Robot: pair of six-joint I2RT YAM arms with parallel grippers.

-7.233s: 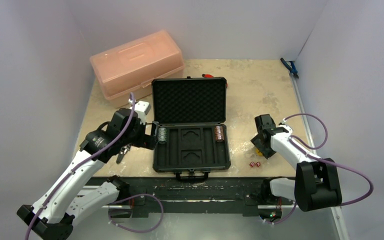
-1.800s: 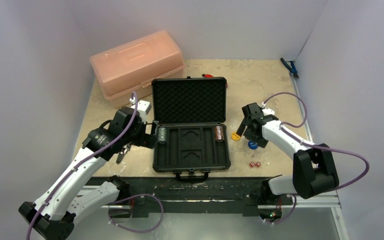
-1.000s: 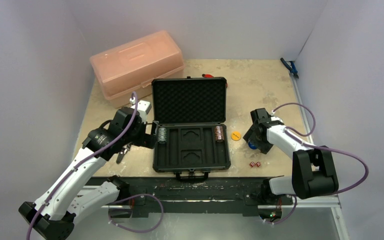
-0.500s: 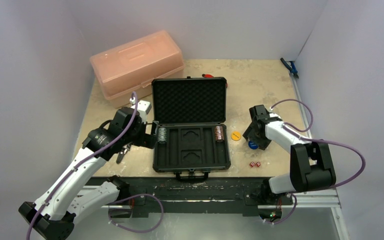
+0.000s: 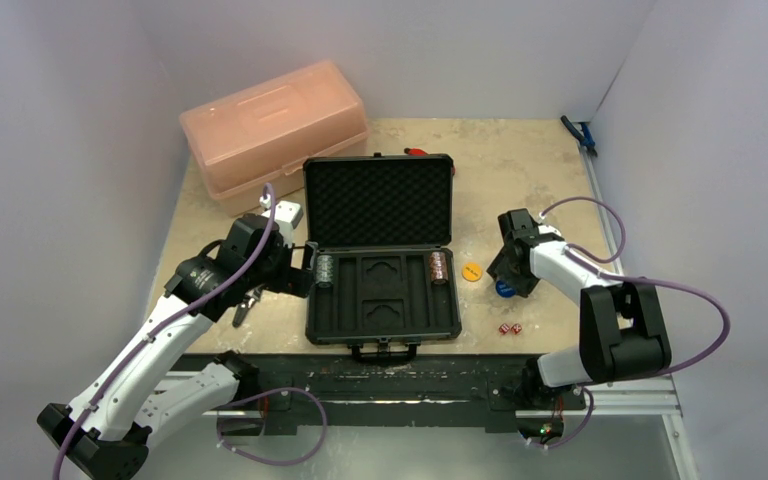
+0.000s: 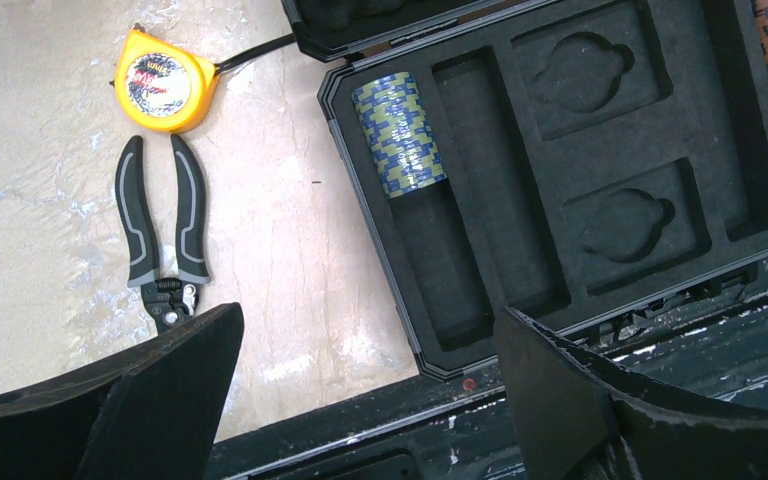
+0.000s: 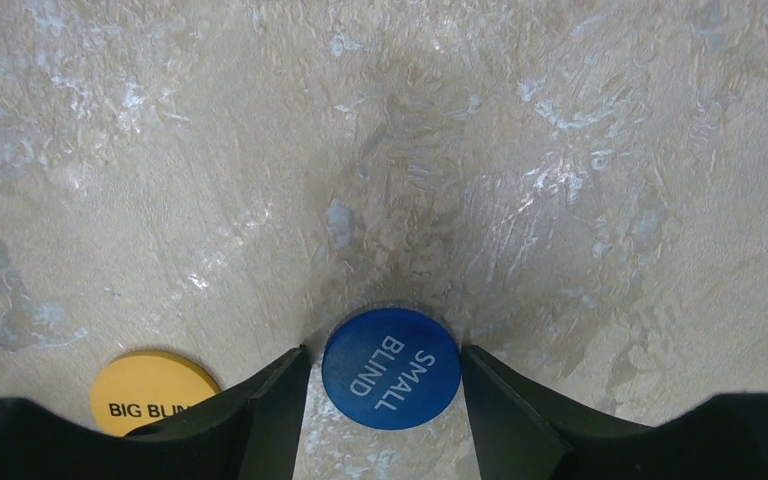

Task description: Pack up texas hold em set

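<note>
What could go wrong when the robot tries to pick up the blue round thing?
1. The blue disc is thin and lies flat on the table. The right gripper has a finger on each side of it, and they might slip over its edge and flick it away.
2. The yellow disc lies close beside one finger, so a nudge could shove it.
3. If the disc is pinched crookedly, it may drop before it reaches the case.

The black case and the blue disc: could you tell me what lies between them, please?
The yellow disc, flat on the table; the top view shows it.
</note>
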